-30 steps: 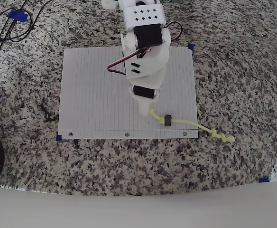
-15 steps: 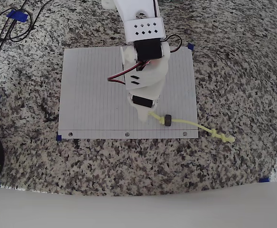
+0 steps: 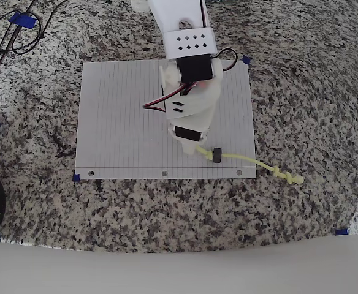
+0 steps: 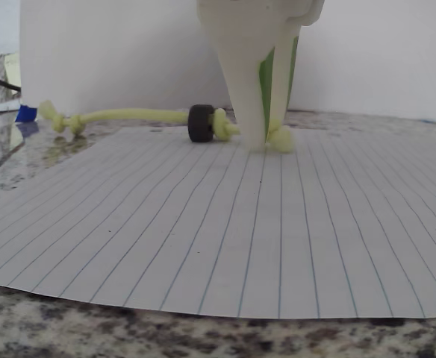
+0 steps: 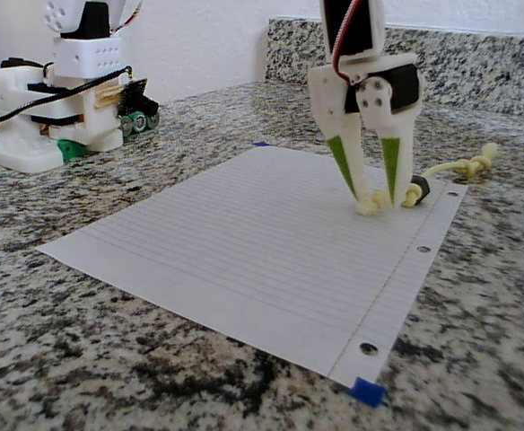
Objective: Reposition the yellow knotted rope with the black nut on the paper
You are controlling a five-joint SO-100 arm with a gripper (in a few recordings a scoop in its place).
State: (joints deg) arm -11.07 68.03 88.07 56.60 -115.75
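- Overhead view: the arm covers the gripper's fingertips and the end of the yellow knotted rope [image 3: 252,160] left of the black nut [image 3: 216,154].
- Wrist view: the gripper [image 4: 269,138] is cut off by the top edge; its near finger hides part of the rope's end knot.
- Fixed view: the arm is cropped above the gripper [image 5: 376,199]; the paper [image 5: 244,242] blurs toward its near corner.

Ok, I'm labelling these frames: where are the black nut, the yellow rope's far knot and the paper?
black nut [image 3: 216,155], overhead view, on its side face.
yellow rope's far knot [image 3: 279,173], overhead view, on the knot off the sheet.
paper [image 3: 121,116], overhead view, on bare ruled surface.
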